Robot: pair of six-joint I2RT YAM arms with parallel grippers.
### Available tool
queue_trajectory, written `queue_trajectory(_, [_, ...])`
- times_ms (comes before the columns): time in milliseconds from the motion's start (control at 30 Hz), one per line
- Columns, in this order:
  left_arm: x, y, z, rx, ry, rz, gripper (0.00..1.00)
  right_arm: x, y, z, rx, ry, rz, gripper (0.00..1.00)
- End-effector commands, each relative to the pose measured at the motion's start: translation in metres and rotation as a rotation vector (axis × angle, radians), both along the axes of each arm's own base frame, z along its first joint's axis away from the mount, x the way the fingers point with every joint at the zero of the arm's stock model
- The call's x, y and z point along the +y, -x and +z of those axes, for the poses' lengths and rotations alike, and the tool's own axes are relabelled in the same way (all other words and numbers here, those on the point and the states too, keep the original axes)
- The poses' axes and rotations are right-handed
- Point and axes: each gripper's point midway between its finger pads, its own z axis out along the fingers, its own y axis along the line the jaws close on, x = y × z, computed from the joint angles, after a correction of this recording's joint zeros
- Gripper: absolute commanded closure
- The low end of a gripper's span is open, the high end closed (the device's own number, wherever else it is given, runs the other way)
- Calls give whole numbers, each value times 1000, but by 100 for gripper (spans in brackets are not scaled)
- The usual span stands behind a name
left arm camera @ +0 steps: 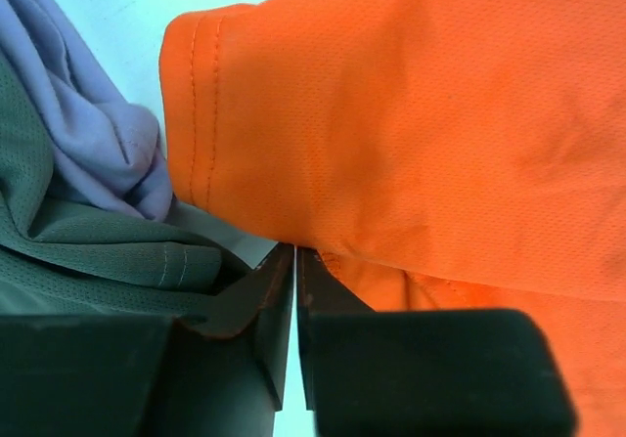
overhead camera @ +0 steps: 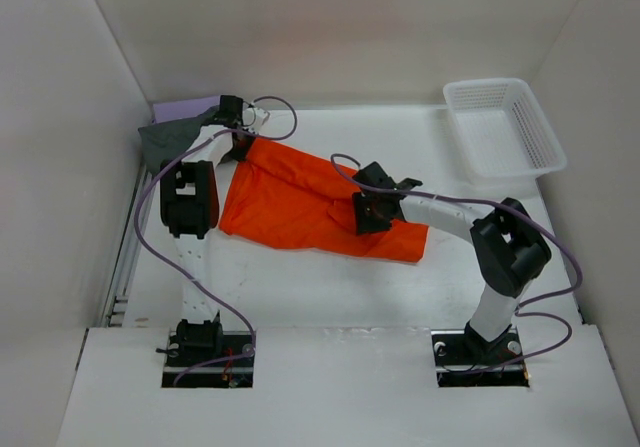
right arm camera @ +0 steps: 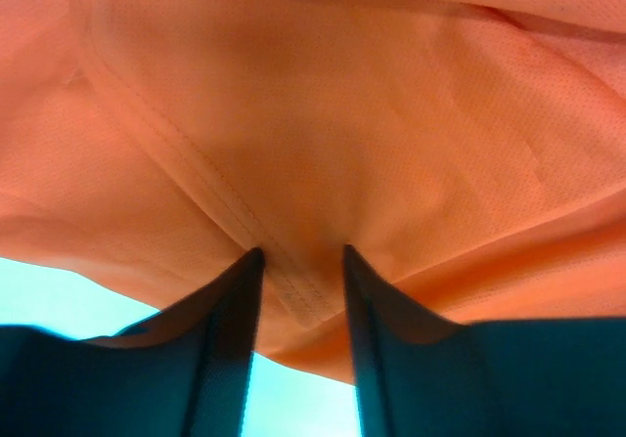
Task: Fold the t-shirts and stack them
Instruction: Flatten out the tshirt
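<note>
Setting: white table [overhead camera: 330,282] boxed in by pale walls on the left, right and far sides, with both arm bases at its near edge.
Left gripper [overhead camera: 240,150]: clenched. In the wrist view its fingertips [left arm camera: 284,261] meet with only a hairline slit between them, nipping the edge of the orange shirt [overhead camera: 300,202] at that shirt's far-left corner.
Beside the left gripper: a stitched orange hem hangs just above the tips. Grey shirt [left arm camera: 88,251] folds press against the left finger, and the lavender shirt [left arm camera: 98,134] is bunched just beyond the grey.
Right gripper [overhead camera: 366,215]: released. Its fingers [right arm camera: 230,300] stand apart and straddle a double-stitched seam of the orange shirt, which runs down into the gap without being squeezed. Bare table shows below the cloth.
Right gripper, place: over the right half of the orange shirt, near its middle, pointing down and left.
Orange shirt: spread, rumpled, across the middle of the table, slanting from far left to near right. Its far edge is folded over in ridges and its right end lies under the right arm's forearm.
Grey shirt [overhead camera: 170,139]: crumpled at the far-left corner, touching the left wall and just left of the orange shirt.
Lavender shirt [overhead camera: 185,105]: behind the grey one, against the far wall, only a strip showing from above.
Basket [overhead camera: 490,84]: white mesh, at the far right, well apart from the shirts.
Arms: the left reaches straight out along the left side. The right bends in from the right. Purple cables loop along both.
</note>
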Motion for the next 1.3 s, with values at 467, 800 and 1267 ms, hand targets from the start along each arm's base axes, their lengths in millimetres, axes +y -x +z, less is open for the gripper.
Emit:
queue_trajectory(467, [5,-3,73,-159,-34,-45,100,-36,-13,40,-95,8,-74,100])
queue_trajectory(800, [-26,-1,101,-204,66,-81,64,-93,-4,99,-161,60,-90,100])
queue_trajectory(1267, [-66,34,41,83,300,-34,46,-136,14,92,-137,80,-167,100])
